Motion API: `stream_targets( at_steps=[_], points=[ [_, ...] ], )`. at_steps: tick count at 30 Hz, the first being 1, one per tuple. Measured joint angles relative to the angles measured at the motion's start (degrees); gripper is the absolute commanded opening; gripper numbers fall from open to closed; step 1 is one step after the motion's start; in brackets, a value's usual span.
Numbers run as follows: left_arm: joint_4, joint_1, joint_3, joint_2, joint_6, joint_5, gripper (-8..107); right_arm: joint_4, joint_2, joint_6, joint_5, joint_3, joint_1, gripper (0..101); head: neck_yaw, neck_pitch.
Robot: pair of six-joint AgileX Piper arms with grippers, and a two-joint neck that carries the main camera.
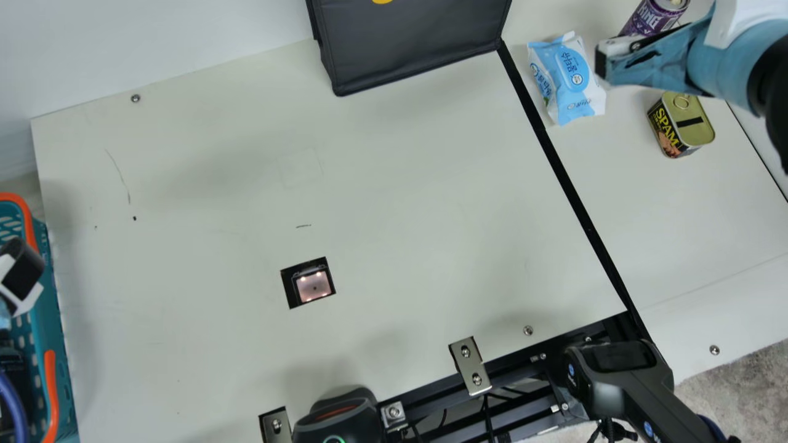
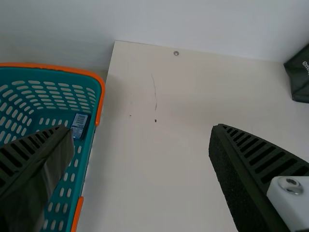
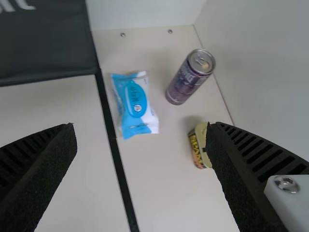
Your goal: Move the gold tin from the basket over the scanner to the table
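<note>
On a clock face laid over the main view, the gold tin (image 1: 680, 125) is standing between two and three o'clock, on the part of the counter (image 1: 431, 184) beyond the black strip (image 1: 575, 194). It is being gripped by nothing, and in the right wrist view it is being partly covered by one finger of the right tool (image 1: 606, 61).

That tool is being held above the counter towards two o'clock, its tips being pointed to nine. Its fingers are being kept wide apart, with nothing being grasped. The left tool (image 1: 23, 274) is being held at nine o'clock, being seen against the teal basket (image 1: 48, 307); its fingers are also being spread wide, with nothing being gripped. Inside the basket, a small blue box (image 2: 79, 125) is being shown by the left wrist view, lying near the wall beside the counter.

At two o'clock, a blue and white packet of wipes (image 1: 569, 80) is lying near the tin but apart from it, and a purple drink can (image 1: 652, 17) is standing near the packet. A black bag (image 1: 412, 46) is resting at twelve. At eight, a lit scanner window (image 1: 314, 286) is being framed by the counter.
</note>
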Motion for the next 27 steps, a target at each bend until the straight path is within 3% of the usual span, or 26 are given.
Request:
stream_targets(
  at_steps=[5,8,14,19,27],
  points=[
    [0.00,0.12,-0.80,-1.12,0.95,1.06,90,-3.59,-3.12,6.87,1.65,0.75,8.56,95,0.62,0.00],
    [0.00,0.11,-2.29,-3.40,2.28,4.23,90,-1.86,-5.86,7.47,2.83,2.20,9.99,95,4.04,-0.09],
    [0.00,0.47,-4.78,-7.27,4.97,10.36,90,6.06,-11.65,0.77,4.20,4.86,7.20,95,11.87,-0.09],
    [0.00,0.47,-6.57,-10.30,6.94,14.96,90,12.25,-16.99,-2.60,5.58,7.08,9.38,95,18.54,0.00],
    [0.00,0.47,-6.57,-10.45,6.94,15.55,90,14.59,-19.76,-3.33,6.28,7.97,9.90,95,19.78,-0.09]
  ],
)
